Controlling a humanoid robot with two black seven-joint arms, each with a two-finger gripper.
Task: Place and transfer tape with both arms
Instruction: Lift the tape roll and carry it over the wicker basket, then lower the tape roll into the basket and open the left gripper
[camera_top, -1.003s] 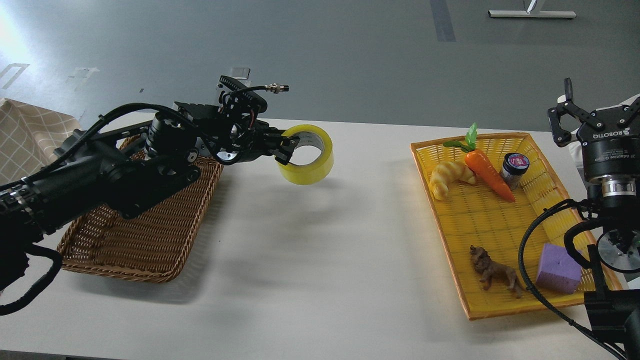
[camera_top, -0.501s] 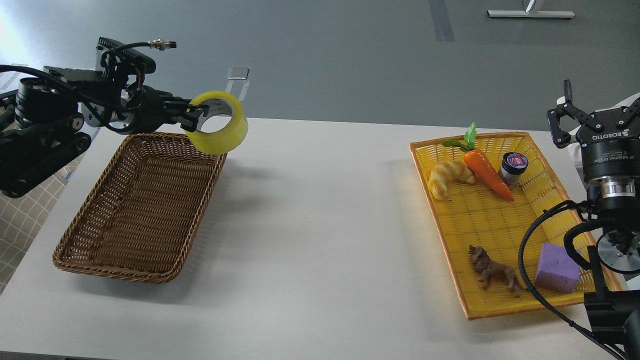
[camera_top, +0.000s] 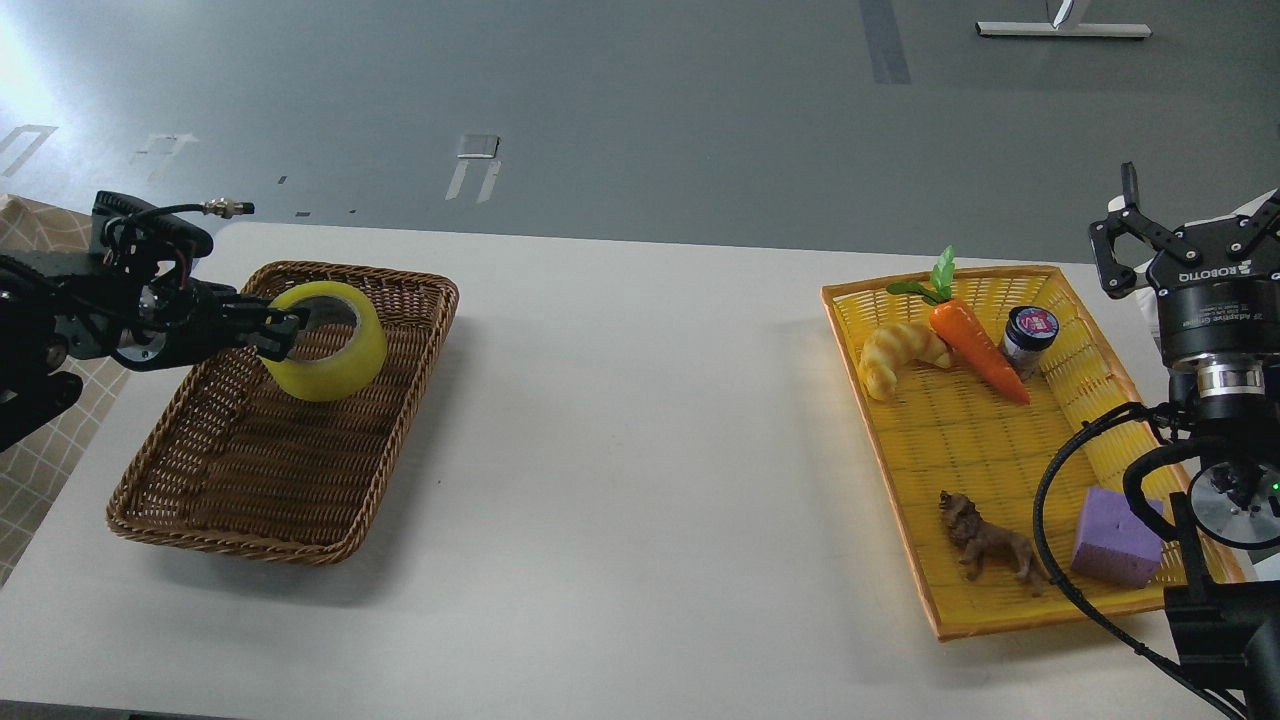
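The yellow tape roll hangs over the far half of the brown wicker basket at the table's left. My left gripper comes in from the left and is shut on the roll's left wall, one finger inside the ring. Whether the roll touches the basket floor I cannot tell. My right gripper stands upright at the right edge, beyond the yellow tray, with its fingers spread and nothing between them.
A yellow tray at the right holds a croissant, a carrot, a small jar, a toy lion and a purple foam cube. White table lies between basket and tray.
My left arm has swung left and down with the tape, from above the table's middle to over the basket. The right arm has stayed in place.
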